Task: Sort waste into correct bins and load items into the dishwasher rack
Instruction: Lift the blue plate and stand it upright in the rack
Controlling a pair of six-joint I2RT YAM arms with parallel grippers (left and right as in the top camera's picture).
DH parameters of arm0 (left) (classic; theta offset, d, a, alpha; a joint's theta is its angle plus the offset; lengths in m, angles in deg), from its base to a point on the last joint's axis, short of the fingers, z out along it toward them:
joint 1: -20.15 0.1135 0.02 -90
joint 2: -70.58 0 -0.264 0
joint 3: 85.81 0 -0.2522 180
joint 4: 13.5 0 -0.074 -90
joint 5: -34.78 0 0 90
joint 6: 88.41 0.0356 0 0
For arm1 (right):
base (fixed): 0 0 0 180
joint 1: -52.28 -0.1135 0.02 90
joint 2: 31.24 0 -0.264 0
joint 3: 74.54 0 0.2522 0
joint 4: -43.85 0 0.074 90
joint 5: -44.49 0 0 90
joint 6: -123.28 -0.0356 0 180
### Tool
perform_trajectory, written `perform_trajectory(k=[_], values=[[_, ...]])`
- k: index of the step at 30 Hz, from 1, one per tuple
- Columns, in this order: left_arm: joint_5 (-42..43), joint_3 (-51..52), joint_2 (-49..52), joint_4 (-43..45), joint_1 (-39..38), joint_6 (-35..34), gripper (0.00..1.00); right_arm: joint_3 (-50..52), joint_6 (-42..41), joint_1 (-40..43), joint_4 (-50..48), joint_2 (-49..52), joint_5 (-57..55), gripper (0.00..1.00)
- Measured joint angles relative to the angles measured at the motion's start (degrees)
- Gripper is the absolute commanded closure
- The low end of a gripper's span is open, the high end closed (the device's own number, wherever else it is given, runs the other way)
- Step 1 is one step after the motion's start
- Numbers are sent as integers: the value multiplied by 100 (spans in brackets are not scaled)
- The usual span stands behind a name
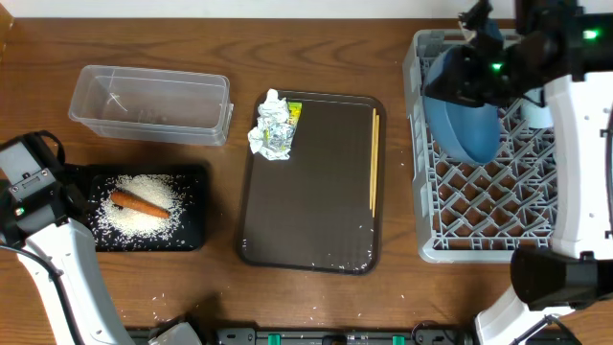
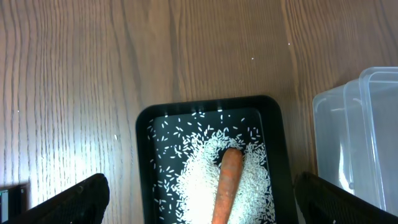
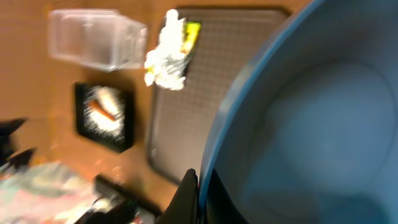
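Note:
The blue plate [image 1: 463, 120] stands on edge over the left part of the grey dishwasher rack [image 1: 479, 230]. My right gripper [image 3: 200, 193] is shut on its rim; the plate [image 3: 311, 124] fills the right half of the right wrist view. White rice [image 1: 139, 206] and the orange carrot [image 1: 139, 202] lie in the black tray [image 1: 192, 230]. In the left wrist view, my left gripper [image 2: 199, 202] is open above the rice [image 2: 199, 180] and carrot [image 2: 228, 183]. Crumpled paper with a yellow-green wrapper [image 1: 275, 126] and chopsticks [image 1: 374, 158] lie on the brown serving tray [image 1: 316, 211].
The clear plastic box [image 1: 150, 102] stands at the back left, beside the black tray [image 2: 144, 155]; its corner shows in the left wrist view [image 2: 357, 130]. A few loose rice grains lie on the table near the front left.

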Motion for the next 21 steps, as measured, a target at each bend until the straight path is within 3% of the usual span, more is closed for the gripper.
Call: perform_trajectory(k=[9, 21], values=[[0, 0, 0, 0, 0, 0, 3, 398, 1635, 841, 774, -26, 2028, 99], [0, 0, 0, 0, 0, 2, 3, 2645, 2907, 1368, 800, -275, 3259, 99]])
